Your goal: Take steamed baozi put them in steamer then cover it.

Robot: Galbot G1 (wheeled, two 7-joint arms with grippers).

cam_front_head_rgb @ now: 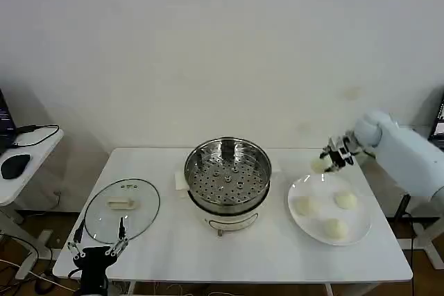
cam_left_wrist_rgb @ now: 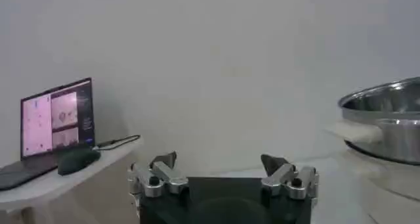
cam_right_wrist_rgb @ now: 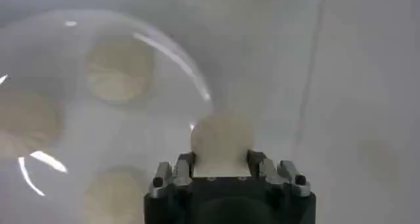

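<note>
— What's in your right gripper (cam_right_wrist_rgb: 222,168)?

— A small, round, cream-white steamed baozi (cam_right_wrist_rgb: 221,142), pinched at its sides above the far rim of the flat white plate (cam_front_head_rgb: 359,228). It looks soft and light, so I squeeze gently. My left gripper (cam_front_head_rgb: 98,249) waits spread wide by the round clear glass cover (cam_front_head_rgb: 122,209).

— Anything unclear?

— My fingers hide its underside. Three buns lie on the plate; the shiny round steel steamer (cam_front_head_rgb: 227,171) stands beyond, empty.
</note>
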